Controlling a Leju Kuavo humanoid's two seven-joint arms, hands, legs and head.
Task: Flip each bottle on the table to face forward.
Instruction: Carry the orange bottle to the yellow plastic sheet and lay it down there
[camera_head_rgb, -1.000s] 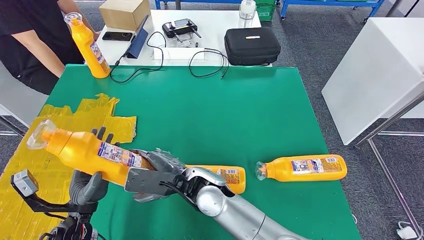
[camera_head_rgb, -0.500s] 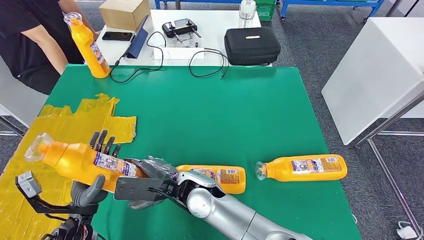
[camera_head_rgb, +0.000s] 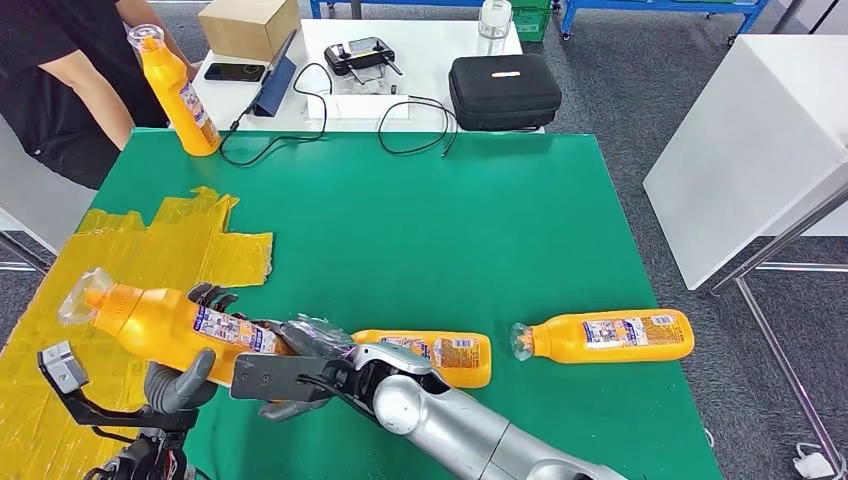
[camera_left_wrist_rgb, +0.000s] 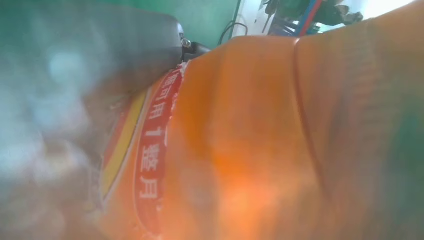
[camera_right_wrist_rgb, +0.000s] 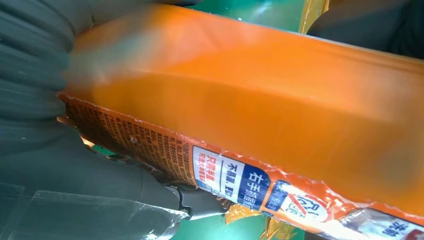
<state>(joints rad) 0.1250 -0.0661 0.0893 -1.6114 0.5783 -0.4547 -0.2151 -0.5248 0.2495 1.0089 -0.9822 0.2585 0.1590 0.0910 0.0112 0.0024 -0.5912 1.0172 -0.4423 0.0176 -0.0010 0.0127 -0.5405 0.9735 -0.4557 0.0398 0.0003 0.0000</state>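
Note:
An orange bottle (camera_head_rgb: 160, 322) with a clear cap and a torn label hangs tilted over the table's near left, cap end pointing left. My left hand (camera_head_rgb: 183, 372) grips its middle from below, fingers (camera_head_rgb: 208, 296) wrapped over the far side. My right hand (camera_head_rgb: 297, 362) holds its base end. Up close, the orange bottle (camera_left_wrist_rgb: 280, 150) lies against my blurred left hand (camera_left_wrist_rgb: 55, 125), and the bottle's torn label (camera_right_wrist_rgb: 280, 115) runs past my right hand (camera_right_wrist_rgb: 45, 85). Two more orange bottles lie flat on the green table (camera_head_rgb: 420, 220): one (camera_head_rgb: 445, 355) behind my right arm, another (camera_head_rgb: 612, 336) further right.
A person (camera_head_rgb: 60, 70) at the far left corner is beside a fourth orange bottle (camera_head_rgb: 178, 88) standing upright. Yellow tape (camera_head_rgb: 150, 250) covers the table's left part. Behind stands a white table with a black case (camera_head_rgb: 504, 90), a box (camera_head_rgb: 250, 25) and cables. A white cabinet (camera_head_rgb: 750, 130) stands right.
My right hand has lowered the held bottle and brought it nearer to level; its cap end has dropped. My right hand shifted slightly left. The lying bottles stayed put.

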